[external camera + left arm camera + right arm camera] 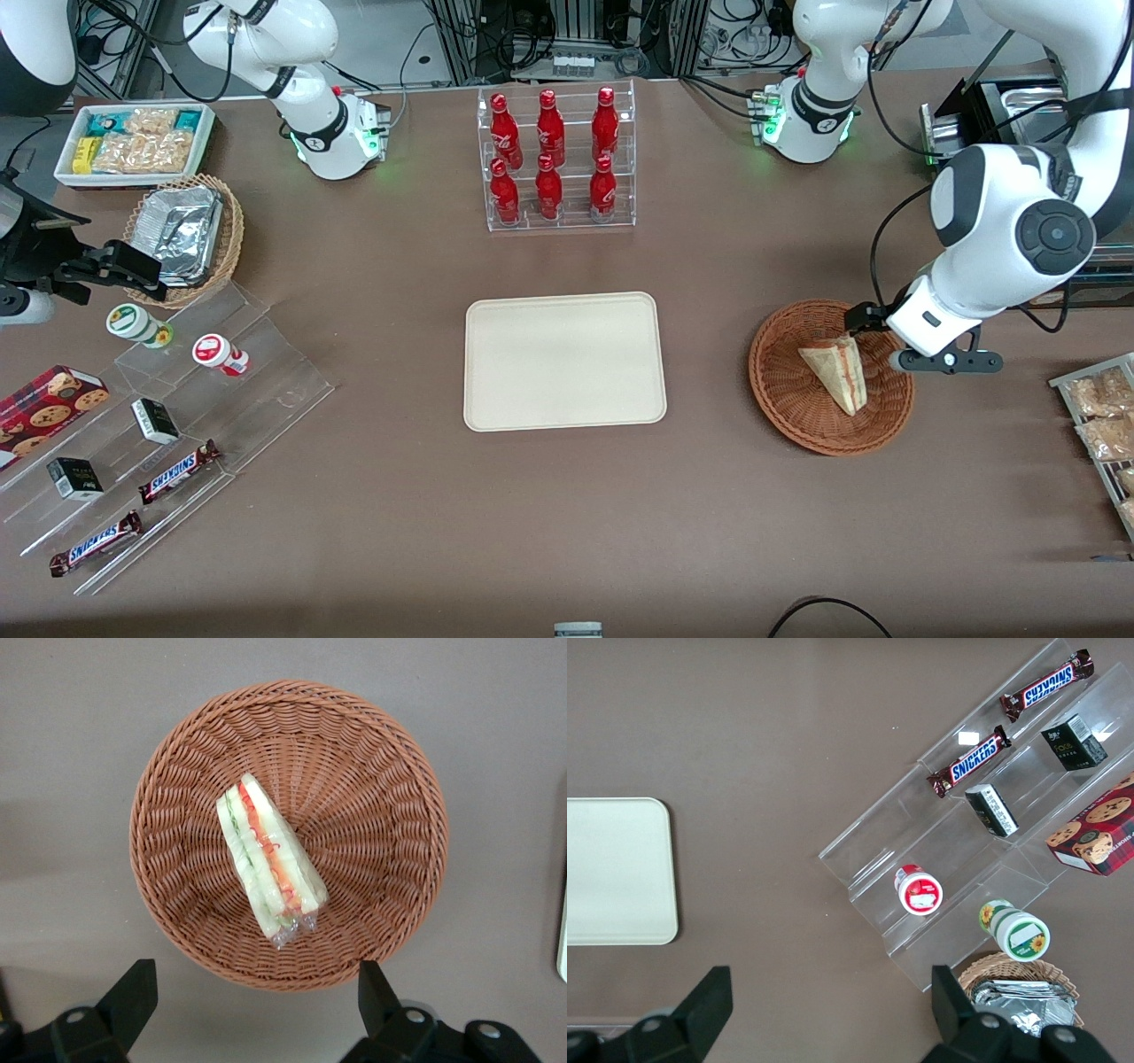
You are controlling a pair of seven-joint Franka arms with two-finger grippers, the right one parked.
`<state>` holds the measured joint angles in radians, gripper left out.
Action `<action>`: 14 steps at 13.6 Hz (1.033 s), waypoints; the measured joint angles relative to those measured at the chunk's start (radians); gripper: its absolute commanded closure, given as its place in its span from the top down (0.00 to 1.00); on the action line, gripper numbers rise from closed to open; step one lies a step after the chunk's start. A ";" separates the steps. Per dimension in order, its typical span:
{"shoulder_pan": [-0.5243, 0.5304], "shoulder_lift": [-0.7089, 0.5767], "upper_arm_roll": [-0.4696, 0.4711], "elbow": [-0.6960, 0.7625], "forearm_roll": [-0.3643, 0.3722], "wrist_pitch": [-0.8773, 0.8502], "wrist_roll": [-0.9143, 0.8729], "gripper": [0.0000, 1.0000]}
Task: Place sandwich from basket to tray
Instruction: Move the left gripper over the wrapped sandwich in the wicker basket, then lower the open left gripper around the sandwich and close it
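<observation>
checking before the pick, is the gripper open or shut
Open: the gripper hovers above the basket with its fingers spread wide, nothing between them; the sandwich lies in the basket.

Glossy white arm (992, 257) with a dark round joint cap, black cables (looped), and a black open-fingered hand (257, 1005) over the basket.

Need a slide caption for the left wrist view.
Open tool hovers above the triangular white-bread sandwich lying in the round reddish-brown wicker basket.

We count six red bottles (551, 158), two Snickers bars (180, 471), two small black boxes (155, 420), one sandwich (837, 370), two baskets (780, 381), one tray (564, 361), one pincer (257, 1010) above the basket.
</observation>
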<state>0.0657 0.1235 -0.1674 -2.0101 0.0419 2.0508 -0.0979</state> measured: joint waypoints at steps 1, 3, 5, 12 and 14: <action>0.000 0.001 0.002 -0.023 0.000 0.036 -0.045 1.00; 0.001 0.002 0.005 -0.077 0.000 0.113 -0.168 1.00; 0.000 0.005 0.005 -0.116 0.000 0.163 -0.291 1.00; 0.000 0.071 0.005 -0.147 0.000 0.273 -0.484 1.00; 0.000 0.098 0.005 -0.148 0.000 0.291 -0.499 1.00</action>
<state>0.0662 0.2215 -0.1624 -2.1579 0.0419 2.3416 -0.5971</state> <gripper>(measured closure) 0.000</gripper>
